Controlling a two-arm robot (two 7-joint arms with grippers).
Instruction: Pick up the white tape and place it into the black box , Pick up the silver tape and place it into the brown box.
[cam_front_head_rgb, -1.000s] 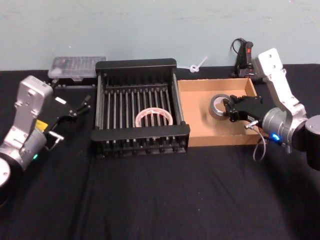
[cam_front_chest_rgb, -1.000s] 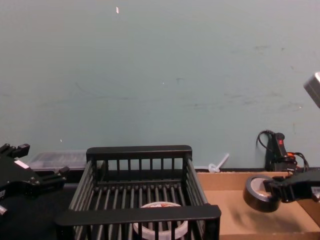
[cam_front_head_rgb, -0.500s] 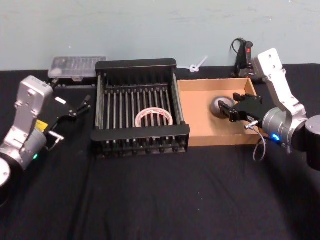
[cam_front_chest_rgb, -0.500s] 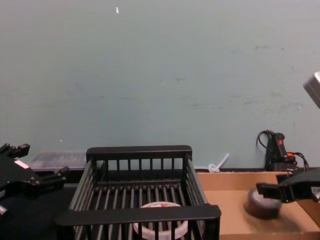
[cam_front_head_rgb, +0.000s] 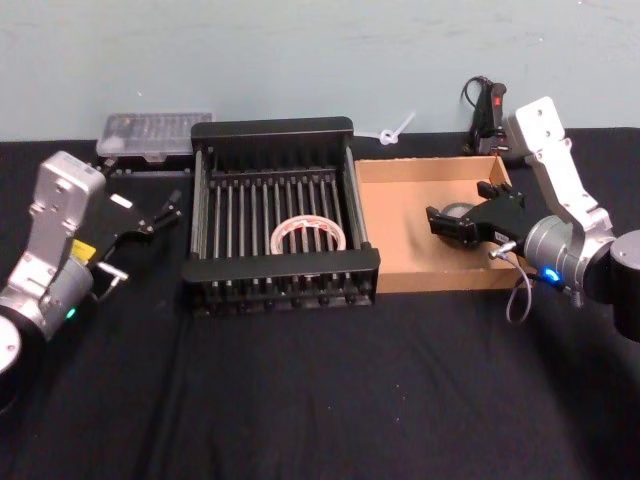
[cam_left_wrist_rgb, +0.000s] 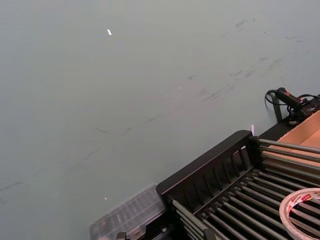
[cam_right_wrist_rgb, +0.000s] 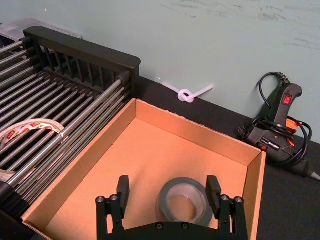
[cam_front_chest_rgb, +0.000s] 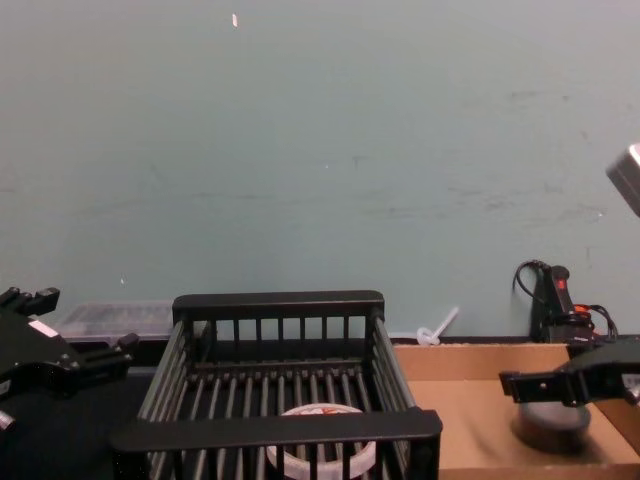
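The silver tape (cam_right_wrist_rgb: 182, 200) is seen lying flat on the floor of the brown box (cam_right_wrist_rgb: 150, 150), between the spread, released fingers (cam_right_wrist_rgb: 123, 189) of the right gripper (cam_right_wrist_rgb: 167, 192), untouched by either. The white tape (cam_front_head_rgb: 307, 235) rests in the black box (cam_front_head_rgb: 280, 272). The left gripper (cam_front_head_rgb: 150, 217) is held open beside it.

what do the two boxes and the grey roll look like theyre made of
The black slatted crate looks like moulded plastic: matte, thick rims, thin bars. The shallow brown tray looks like cardboard: dull tan walls with raw cut edges. The grey-silver roll lying in it looks like duct tape, with a dull sheen and a paler core, probably card.
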